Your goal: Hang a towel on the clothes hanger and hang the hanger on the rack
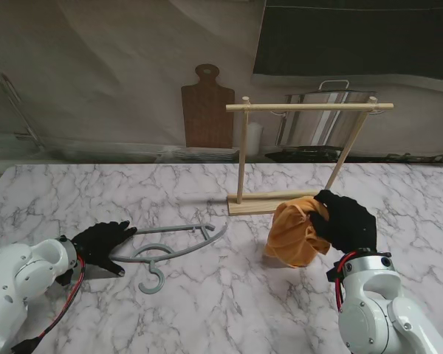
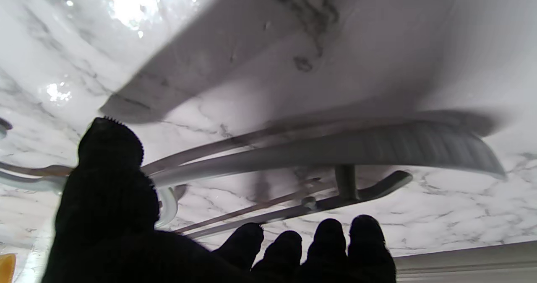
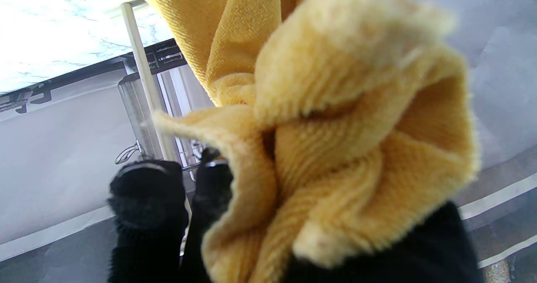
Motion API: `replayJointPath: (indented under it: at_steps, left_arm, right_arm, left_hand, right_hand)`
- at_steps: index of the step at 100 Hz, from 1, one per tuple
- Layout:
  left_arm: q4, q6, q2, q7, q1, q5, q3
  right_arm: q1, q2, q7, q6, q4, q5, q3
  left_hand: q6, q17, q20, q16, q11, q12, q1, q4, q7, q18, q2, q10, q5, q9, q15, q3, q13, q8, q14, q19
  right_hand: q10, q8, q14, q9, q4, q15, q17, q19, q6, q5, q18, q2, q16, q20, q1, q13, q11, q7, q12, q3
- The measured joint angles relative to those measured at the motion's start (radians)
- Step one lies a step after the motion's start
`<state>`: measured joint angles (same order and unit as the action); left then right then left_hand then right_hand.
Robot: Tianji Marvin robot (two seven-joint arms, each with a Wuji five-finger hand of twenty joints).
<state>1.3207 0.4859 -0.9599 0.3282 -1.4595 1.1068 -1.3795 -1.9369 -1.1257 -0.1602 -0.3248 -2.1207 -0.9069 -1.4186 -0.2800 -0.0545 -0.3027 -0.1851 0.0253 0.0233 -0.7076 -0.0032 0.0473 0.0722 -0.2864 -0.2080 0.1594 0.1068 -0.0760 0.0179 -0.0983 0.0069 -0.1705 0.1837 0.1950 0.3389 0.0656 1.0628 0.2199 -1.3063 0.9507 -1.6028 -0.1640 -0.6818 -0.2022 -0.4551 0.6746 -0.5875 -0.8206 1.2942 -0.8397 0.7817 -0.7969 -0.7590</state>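
- On the marble table (image 1: pixel 207 310), white with grey veining and glossy under the lights, I see the grey plastic hanger (image 1: pixel 179 248) lying flat on my left side, its hook curled toward me and its curved, ribbed shoulder bar running out to the right.
- My left hand (image 1: pixel 103 243), in a black knit glove, sits at the hanger's left end; from the stand view its fingers spread over the bar, and the left wrist view shows the fingertips (image 2: pixel 329 237) apart with the thumb raised, not closed around the plastic.
- My right hand (image 1: pixel 345 221) is clamped on the towel (image 1: pixel 295 234), a mustard-yellow terry cloth with a ribbed weave, bunched into thick soft folds that hang from the grip to the tabletop.
- Beyond the towel stands the rack (image 1: pixel 310 108): pale wooden dowels, one upright post, one slanted brace, a round top rail and a flat base strip.
- Against the back wall leans a brown wooden cutting board (image 1: pixel 207 110).
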Motion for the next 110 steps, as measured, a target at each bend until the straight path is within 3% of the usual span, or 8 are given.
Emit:
replayJointPath:
  at_steps: [28, 49, 66, 73, 80, 82, 88, 110]
  left_arm:
    - [-0.033, -0.013, 0.003, 0.021, 0.033, -0.021, 0.036]
    - [-0.063, -0.025, 0.005, 0.017, 0.062, -0.040, 0.065]
    - [-0.084, -0.039, 0.006, 0.002, 0.087, -0.075, 0.089]
    - [-0.093, -0.062, 0.006, -0.003, 0.095, -0.125, 0.098]
    - [-0.101, -0.087, 0.004, -0.007, 0.102, -0.158, 0.107]
    - [-0.102, -0.088, 0.004, -0.009, 0.104, -0.158, 0.108]
    - [-0.106, -0.089, 0.001, -0.017, 0.108, -0.154, 0.108]
    - [-0.119, -0.089, -0.009, -0.056, 0.113, -0.164, 0.105]
  right_arm:
    - [0.004, 0.000, 0.000, 0.000, 0.007, 0.000, 0.003]
    - [0.005, 0.000, 0.000, -0.001, 0.009, 0.001, 0.005]
    - [0.005, 0.000, -0.004, 0.000, 0.010, 0.001, 0.006]
    - [0.005, 0.000, -0.005, 0.001, 0.010, 0.001, 0.005]
    - [0.004, 0.000, -0.007, 0.001, 0.010, 0.002, 0.005]
    - [0.004, -0.001, -0.007, 0.001, 0.010, 0.002, 0.005]
    - [0.003, -0.001, -0.008, 0.001, 0.010, 0.002, 0.005]
    - [0.000, -0.001, -0.008, 0.001, 0.010, 0.004, 0.004]
  left_hand:
    - [-0.028, -0.013, 0.000, 0.000, 0.000, 0.000, -0.002, -0.001, 0.016, 0.000, 0.000, 0.000, -0.015, 0.000, -0.010, 0.011, -0.021, -0.004, 0.000, 0.000]
    - [-0.041, -0.062, 0.000, 0.012, -0.012, 0.025, -0.026, -0.027, 0.016, 0.000, -0.011, 0.016, -0.015, 0.042, -0.004, 0.035, -0.074, 0.027, 0.015, 0.000]
    - [-0.022, -0.133, -0.025, 0.003, -0.043, 0.098, -0.188, -0.093, -0.038, -0.013, -0.007, 0.049, 0.001, 0.151, 0.006, 0.123, -0.162, 0.204, 0.012, 0.000]
    - [0.008, -0.137, -0.038, -0.009, -0.077, 0.133, -0.337, -0.098, -0.079, -0.019, 0.059, 0.069, 0.022, 0.200, 0.006, 0.129, -0.208, 0.264, 0.012, 0.000]
    - [0.020, -0.136, -0.042, -0.013, -0.088, 0.155, -0.425, -0.085, -0.098, -0.021, 0.099, 0.075, 0.042, 0.224, 0.006, 0.110, -0.230, 0.299, 0.016, 0.000]
    - [0.025, -0.136, -0.043, -0.014, -0.092, 0.157, -0.460, -0.042, -0.097, -0.022, 0.133, 0.077, 0.057, 0.243, 0.006, 0.035, -0.244, 0.307, 0.020, 0.000]
    - [0.034, -0.137, -0.048, -0.022, -0.108, 0.168, -0.499, 0.004, -0.108, -0.023, 0.176, 0.092, 0.087, 0.265, 0.007, -0.078, -0.273, 0.318, 0.032, 0.000]
    - [0.057, -0.172, -0.050, -0.045, -0.143, 0.194, -0.505, 0.008, -0.166, -0.024, 0.199, 0.101, 0.188, 0.380, 0.007, -0.258, -0.381, 0.407, 0.034, 0.000]
  right_hand:
    - [0.000, 0.000, 0.000, 0.000, 0.000, 0.000, 0.000, 0.000, 0.000, 0.000, 0.000, 0.000, 0.000, 0.000, 0.000, 0.000, 0.000, 0.000, 0.000, 0.000]
    - [0.000, 0.000, 0.000, 0.000, 0.000, 0.000, 0.000, 0.000, 0.000, 0.000, 0.000, 0.000, 0.000, 0.000, 0.000, 0.000, 0.000, 0.000, 0.000, 0.000]
    - [0.000, 0.000, 0.000, 0.000, 0.000, -0.001, -0.001, 0.000, 0.000, 0.000, 0.000, 0.000, 0.000, 0.000, 0.000, 0.000, -0.001, 0.000, 0.000, 0.000]
    - [0.000, 0.000, 0.000, 0.000, 0.000, -0.001, -0.001, 0.000, 0.000, 0.000, 0.000, 0.000, 0.000, 0.000, 0.000, 0.000, -0.001, 0.000, 0.000, 0.000]
    - [0.000, 0.000, 0.000, 0.000, 0.000, -0.001, -0.001, 0.000, 0.000, 0.000, 0.000, 0.000, 0.000, 0.000, 0.000, 0.000, -0.001, 0.000, 0.000, 0.000]
    - [0.000, 0.000, 0.000, 0.000, 0.000, -0.001, -0.001, 0.000, 0.000, 0.000, 0.000, 0.000, 0.000, 0.000, 0.000, 0.000, -0.001, 0.000, 0.000, 0.000]
    - [0.000, 0.000, 0.000, 0.000, 0.000, -0.001, -0.002, 0.000, 0.000, 0.000, 0.000, 0.000, 0.000, 0.000, 0.000, 0.000, -0.001, 0.000, 0.000, 0.000]
    - [-0.001, 0.000, 0.000, 0.000, 0.000, -0.002, -0.002, 0.000, 0.000, 0.000, 0.000, 0.000, 0.000, 0.000, 0.000, 0.000, -0.002, 0.000, 0.000, 0.000]
